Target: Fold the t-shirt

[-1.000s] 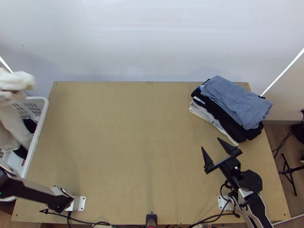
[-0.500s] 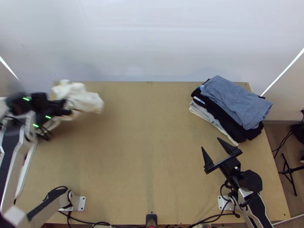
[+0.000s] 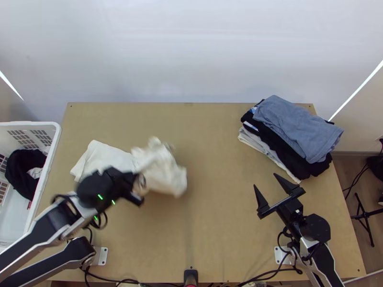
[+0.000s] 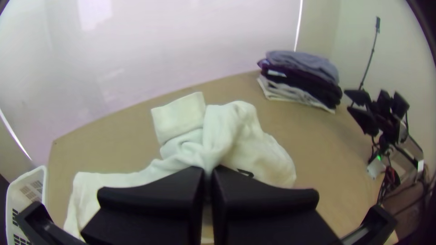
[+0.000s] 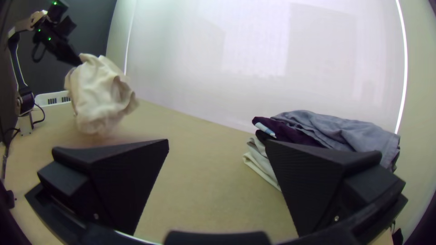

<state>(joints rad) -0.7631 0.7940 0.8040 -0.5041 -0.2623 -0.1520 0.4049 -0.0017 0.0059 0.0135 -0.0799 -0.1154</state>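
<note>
Your black left hand (image 4: pixel 207 171) clamps bunched white fabric t-shirt (image 4: pixel 259 149); trail it low, toward three o'clock, over light wooden tabletop (image 3: pixel 215 229). Black right hand (image 3: pixel 264 180): four o'clock, fingers apart.

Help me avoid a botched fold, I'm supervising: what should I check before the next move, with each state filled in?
1. Left gripper shut on the white garment: ok.
2. Held part identified, hem or sleeve: cannot tell.
3. Garment spread flat for folding: not ok, bunched at the gripper.
4. Garment clear of the white basket: ok.
5. Right gripper open and without cloth: ok.
6. Folded stack apart from the garment: ok.
</note>
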